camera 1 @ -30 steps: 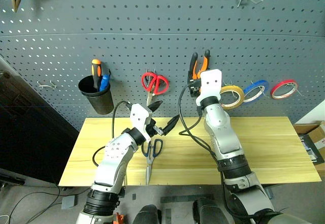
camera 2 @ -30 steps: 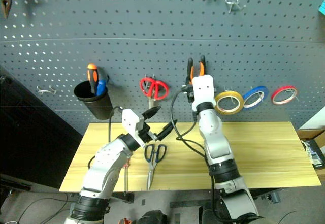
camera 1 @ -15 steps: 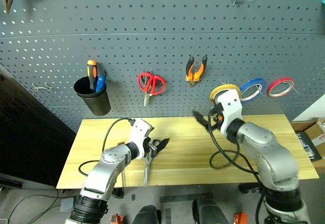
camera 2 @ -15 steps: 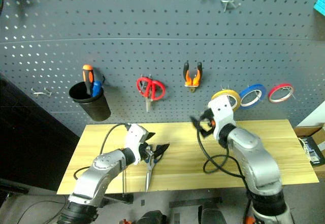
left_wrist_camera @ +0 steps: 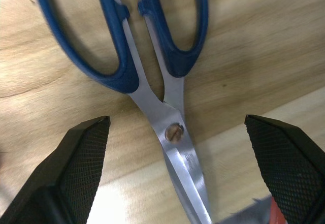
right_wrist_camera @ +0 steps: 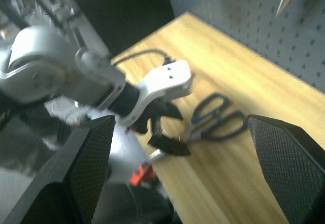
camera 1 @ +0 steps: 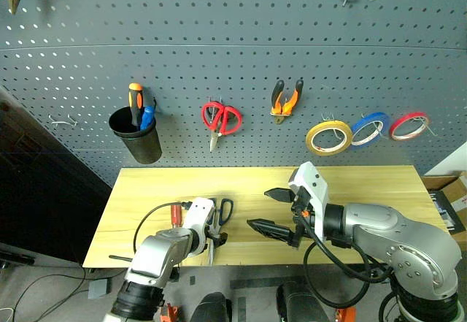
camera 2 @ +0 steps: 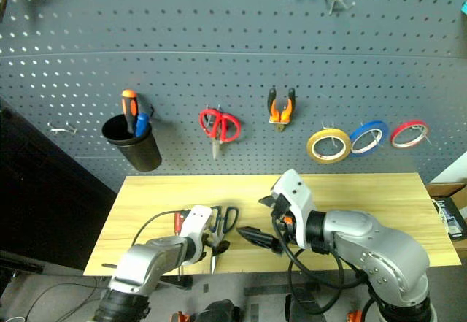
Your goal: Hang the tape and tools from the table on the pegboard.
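Dark blue-handled scissors [camera 1: 219, 216] lie flat on the table [camera 1: 365, 183] near its front edge, handles toward the pegboard [camera 1: 219, 37]. My left gripper [left_wrist_camera: 176, 122] points down over them, open, one finger on each side of the pivot screw and not touching the blades. Just to the right, my right gripper [camera 1: 258, 208] hangs low over the table, open and holding nothing. Its wrist view looks across at the left gripper [right_wrist_camera: 163, 127] and the scissors [right_wrist_camera: 218, 117]. The yellowish tape [camera 1: 328, 137] and the small orange-and-black pliers [camera 1: 284, 99] hang on pegboard hooks.
On the pegboard are a black cup [camera 1: 136, 139] holding screwdrivers, red-handled scissors [camera 1: 221, 117], a blue roll [camera 1: 368, 128], a red roll [camera 1: 408, 125] and a bare hook [camera 1: 64, 123]. A cardboard box [camera 1: 452, 198] stands past the table's right end.
My right gripper drew back from the hanging pliers and came down low over the table, open. My left gripper tipped down and sank onto the scissors. The camera shifted slightly.
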{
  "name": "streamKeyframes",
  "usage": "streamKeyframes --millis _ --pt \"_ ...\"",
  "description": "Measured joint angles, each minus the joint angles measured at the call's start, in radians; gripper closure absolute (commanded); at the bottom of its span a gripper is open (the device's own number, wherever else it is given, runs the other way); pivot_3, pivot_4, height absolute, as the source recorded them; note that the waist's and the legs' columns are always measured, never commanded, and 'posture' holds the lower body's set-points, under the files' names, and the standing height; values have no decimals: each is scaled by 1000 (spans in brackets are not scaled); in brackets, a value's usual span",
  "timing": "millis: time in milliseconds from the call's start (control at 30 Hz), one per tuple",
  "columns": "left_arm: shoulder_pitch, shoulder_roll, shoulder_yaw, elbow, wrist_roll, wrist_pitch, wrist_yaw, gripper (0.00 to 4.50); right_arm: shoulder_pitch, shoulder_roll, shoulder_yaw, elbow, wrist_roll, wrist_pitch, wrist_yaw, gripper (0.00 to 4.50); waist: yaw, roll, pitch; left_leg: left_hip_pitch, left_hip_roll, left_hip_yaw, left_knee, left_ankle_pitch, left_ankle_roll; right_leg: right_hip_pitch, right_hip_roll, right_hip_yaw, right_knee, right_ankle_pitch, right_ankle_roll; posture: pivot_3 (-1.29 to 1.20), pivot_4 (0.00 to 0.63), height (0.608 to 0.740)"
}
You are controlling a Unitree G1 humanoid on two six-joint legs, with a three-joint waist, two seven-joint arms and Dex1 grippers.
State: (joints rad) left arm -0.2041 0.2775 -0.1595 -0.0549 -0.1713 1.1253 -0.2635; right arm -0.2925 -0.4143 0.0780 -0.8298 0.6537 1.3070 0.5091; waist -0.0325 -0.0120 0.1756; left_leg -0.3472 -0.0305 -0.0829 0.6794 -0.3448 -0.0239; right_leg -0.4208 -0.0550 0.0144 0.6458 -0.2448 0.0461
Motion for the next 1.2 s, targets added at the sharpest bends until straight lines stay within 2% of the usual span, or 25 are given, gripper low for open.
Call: streamKeyframes --millis 167,267,367,567,633,733,933,1200 --pt "-45 -46 -8 55 25 -7 36 0 0 -15 23 -1 15 -3 -15 38 -1 0 0 0 0 0 0 0 0 0 0 0 0 0 0 -112 206 740" --pt "-48 -50 -7 69 35 -23 38 558 3 -30 23 -10 31 -3 -22 0 -1 0 0 1 1 0 0 0 0 1 -1 0 0 0 0 -122 204 740" --pt "-65 -49 1 99 41 -46 38 1346 9 -47 23 -15 36 -3 -34 0 -1 0 0 1 0 0 0 0 0 1 -1 0 0 0 0 -125 197 740" --pt "-80 -59 39 133 30 -63 23 3233 22 -74 23 -16 37 -7 -56 0 -1 0 0 0 0 0 0 0 0 1 -1 0 0 0 0 -125 192 740" --pt "-82 -66 56 133 10 -62 -1 3512 29 -85 23 -17 36 -10 -58 0 -1 0 0 0 0 0 0 0 0 1 -1 0 -1 0 0 -123 191 740" --pt "-81 -63 44 133 -9 -62 -41 4264 32 -98 24 -17 32 -36 -66 0 -2 -1 0 0 1 0 0 0 -1 0 -1 0 0 0 0 -123 186 740" --pt "-66 11 15 117 -4 -145 -100 4286 65 -134 27 -22 -52 -164 -101 0 -4 -1 1 -1 1 1 0 0 -1 -1 -1 1 -1 0 0 -122 182 740" --pt "-31 51 32 36 -7 -245 -139 4286 117 -157 22 -23 -123 -298 -103 0 -1 -2 1 -1 2 1 0 0 -1 -1 -2 0 -1 0 0 -117 179 740"
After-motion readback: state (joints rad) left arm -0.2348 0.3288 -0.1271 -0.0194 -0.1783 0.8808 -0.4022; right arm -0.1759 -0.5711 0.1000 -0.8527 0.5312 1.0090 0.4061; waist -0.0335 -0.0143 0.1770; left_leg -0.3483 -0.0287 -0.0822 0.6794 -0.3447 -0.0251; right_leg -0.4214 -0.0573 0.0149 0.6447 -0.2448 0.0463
